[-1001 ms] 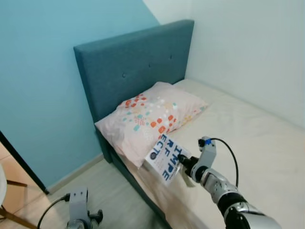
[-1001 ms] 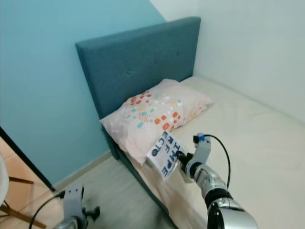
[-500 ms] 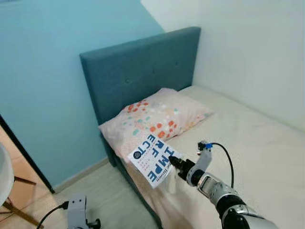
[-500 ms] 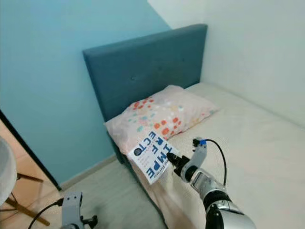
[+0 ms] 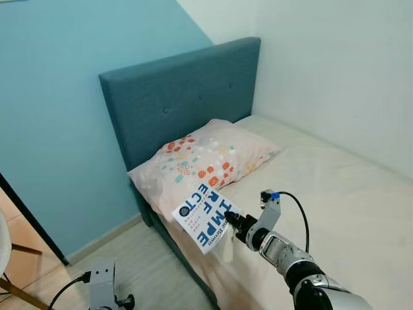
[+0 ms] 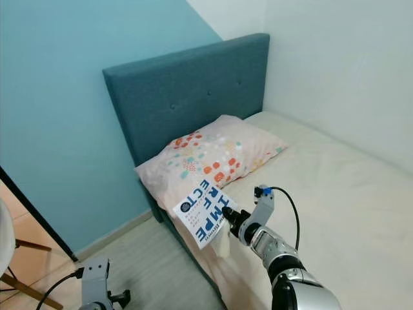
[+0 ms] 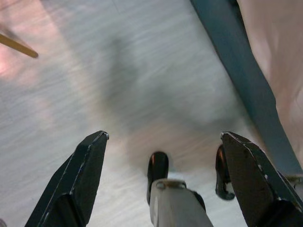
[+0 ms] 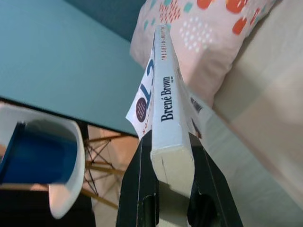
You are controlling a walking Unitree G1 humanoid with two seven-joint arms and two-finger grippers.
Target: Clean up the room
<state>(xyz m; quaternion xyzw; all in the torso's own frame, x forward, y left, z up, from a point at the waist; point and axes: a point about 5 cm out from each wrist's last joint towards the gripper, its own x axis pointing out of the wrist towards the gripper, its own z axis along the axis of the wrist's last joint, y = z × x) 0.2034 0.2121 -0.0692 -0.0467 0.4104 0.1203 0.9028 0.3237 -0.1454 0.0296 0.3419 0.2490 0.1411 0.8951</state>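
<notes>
Risk check, left side first: left gripper [image 7: 161, 156] hangs low over the floor [image 7: 142, 85], fingers spread wide with nothing between them, so it's idle. Bed frame [image 7: 246, 90] edge runs just beside it, and a black cable trails off that wrist, so if I walk or turn toward the bed the open fingers could clip the frame or the cable could snag. Chair [image 8: 57, 156] with wooden legs sits beyond the book on the far floor, something blue on its seat; can't tell what it is. Right gripper [image 5: 233, 221] is clamped on the book [image 5: 201, 216], and the wrist view shows both fingers pinching only the lower end of the spine [image 8: 166, 94], with most of the book cantilevered out ahead of the tips. Book is held in the air at the mattress [image 5: 322, 187] edge, just short of the pillow [image 5: 200, 161], partly out over the floor. My worry is a thin end grip: a quick wrist roll or arm swing could let it pivot or slip out, dropping to the floor. Cover could also fan open and shift the load. Swinging forward brushes the pillow. I'd move slowly and keep the spine level.
</notes>
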